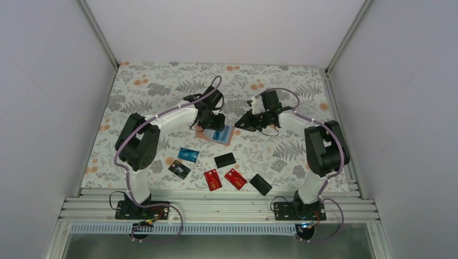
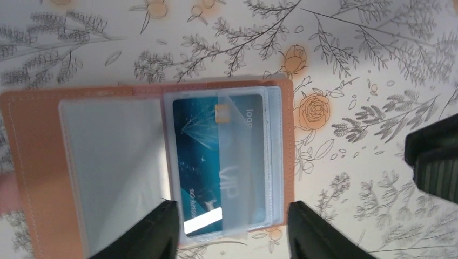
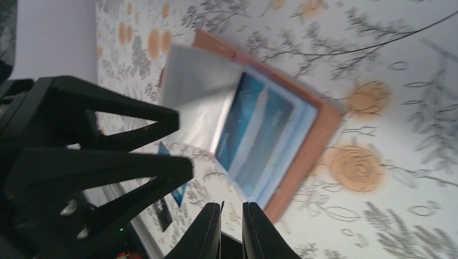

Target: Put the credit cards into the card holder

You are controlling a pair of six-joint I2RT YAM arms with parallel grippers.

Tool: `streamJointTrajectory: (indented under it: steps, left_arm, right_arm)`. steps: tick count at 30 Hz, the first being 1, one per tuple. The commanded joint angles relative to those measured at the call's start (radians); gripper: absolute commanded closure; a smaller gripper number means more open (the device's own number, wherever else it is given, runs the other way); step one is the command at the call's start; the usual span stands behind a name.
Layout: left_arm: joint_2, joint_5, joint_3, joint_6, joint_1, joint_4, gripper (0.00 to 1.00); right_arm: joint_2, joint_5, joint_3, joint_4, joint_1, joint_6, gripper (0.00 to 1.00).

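Two claws are recorded over the desk. Left claw is released: fingers are spread wide and nothing is gripped. Between those fingers and just ahead of them the card holder is laid open and flat, tan leather with clear sleeves inside. One blue card is seen in the sleeves on the half nearer the right finger, partly covered by a translucent flap. Its near end, with a white strip, is shown in the gap between the fingers. Whether the fingers touch the sleeves cannot be told.

Right claw is clenched, fingers almost together, nothing seen between them. It is held just beside the left claw, at the holder's outer edge; a corner of the holder lies just ahead of its tips.

Behind both claws, toward the arm bases, six cards are scattered loose on the desk. Loose blue card and marked black card are behind the left claw. Plain black card, red card and second red card are between the two. Second black card is behind the right claw. All six lie apart from the holder.
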Motion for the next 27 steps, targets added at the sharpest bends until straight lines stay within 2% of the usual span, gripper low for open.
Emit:
streamJointTrajectory:
  steps: [1, 5, 8, 15, 27]
  left_arm:
    - [0.026, -0.019, -0.022, 0.012, 0.013, 0.057, 0.57]
    - [0.037, -0.037, -0.051, 0.022, 0.024, 0.086, 0.78]
    - [0.057, -0.035, -0.059, 0.033, 0.030, 0.099, 0.88]
    - [0.095, -0.029, -0.064, 0.051, 0.039, 0.121, 0.97]
    - [0.122, -0.016, -0.111, 0.056, 0.042, 0.155, 0.98]
  right_arm:
    - [-0.034, -0.054, -0.025, 0.104, 0.050, 0.091, 0.86]
    - [-0.013, -0.039, -0.020, 0.118, 0.074, 0.114, 0.86]
    - [0.004, -0.024, -0.016, 0.116, 0.081, 0.123, 0.86]
    - [0.038, 0.006, -0.008, 0.109, 0.096, 0.138, 0.87]
    - [0.098, 0.058, 0.011, 0.098, 0.120, 0.159, 0.85]
